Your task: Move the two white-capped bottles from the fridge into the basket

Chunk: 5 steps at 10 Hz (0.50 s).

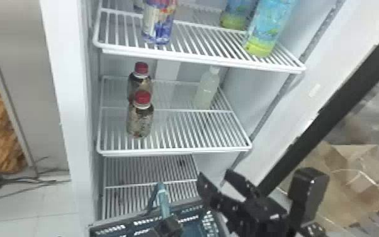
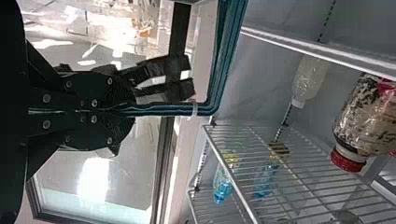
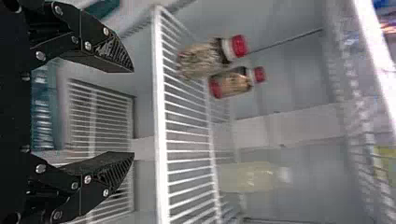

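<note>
Basket [image 1: 119,219] sits nearest us in the head view, its blue-green handle [image 1: 164,201] pinched in our left gripper [image 1: 168,225]. Just to the right of that handle we have our right gripper [image 1: 214,176], its fingers spread apart. Beyond, in the fridge [image 1: 63,94], a blue-and-yellow bottle [image 1: 266,28] stands at the front right of the upper shelf [image 1: 198,60]. Lower, we see two red-capped bottles [image 1: 140,121] one behind the other, left on the middle shelf [image 1: 179,151]. Farther back, at that shelf's right, stands one white-capped bottle [image 1: 206,91], upright.
</note>
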### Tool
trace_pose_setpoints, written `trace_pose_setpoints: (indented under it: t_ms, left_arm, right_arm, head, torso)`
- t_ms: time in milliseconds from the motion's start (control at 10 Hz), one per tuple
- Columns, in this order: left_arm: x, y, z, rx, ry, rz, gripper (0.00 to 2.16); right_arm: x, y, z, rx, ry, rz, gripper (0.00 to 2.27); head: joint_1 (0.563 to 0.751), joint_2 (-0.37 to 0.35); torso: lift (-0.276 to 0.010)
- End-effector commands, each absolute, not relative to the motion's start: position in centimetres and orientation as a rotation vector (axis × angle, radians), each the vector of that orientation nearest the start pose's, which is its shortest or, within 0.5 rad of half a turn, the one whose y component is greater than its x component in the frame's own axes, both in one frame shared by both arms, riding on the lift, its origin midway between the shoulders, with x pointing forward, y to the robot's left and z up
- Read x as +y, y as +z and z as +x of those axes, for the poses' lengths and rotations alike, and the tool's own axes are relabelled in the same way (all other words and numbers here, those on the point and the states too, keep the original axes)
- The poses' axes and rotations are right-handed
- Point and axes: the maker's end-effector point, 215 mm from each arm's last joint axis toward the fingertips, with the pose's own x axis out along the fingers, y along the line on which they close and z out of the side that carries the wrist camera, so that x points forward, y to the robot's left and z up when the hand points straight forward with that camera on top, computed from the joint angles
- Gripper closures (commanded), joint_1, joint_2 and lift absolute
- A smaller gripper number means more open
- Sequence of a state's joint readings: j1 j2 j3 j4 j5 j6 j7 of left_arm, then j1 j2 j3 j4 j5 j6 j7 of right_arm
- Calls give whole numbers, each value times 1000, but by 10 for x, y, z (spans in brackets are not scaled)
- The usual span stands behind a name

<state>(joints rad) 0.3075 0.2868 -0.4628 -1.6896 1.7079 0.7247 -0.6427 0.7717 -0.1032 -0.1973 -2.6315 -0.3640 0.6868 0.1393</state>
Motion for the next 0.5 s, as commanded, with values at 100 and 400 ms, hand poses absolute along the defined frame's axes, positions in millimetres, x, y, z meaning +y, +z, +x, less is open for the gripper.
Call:
trace_pose_setpoints:
  t_ms: [100,400]
  left_arm:
    - [-68,-327,268,713,-1150,-1803,1119]
    - [-68,-326,268,713,-1155,-1801,1119]
  right_arm:
    - [-236,-287,390,231,171,143,461]
    - [-244,-286,442,132,160,132,202]
  head:
    - [695,-350]
    - [695,-350]
  torso:
    - [-260]
    - [-260]
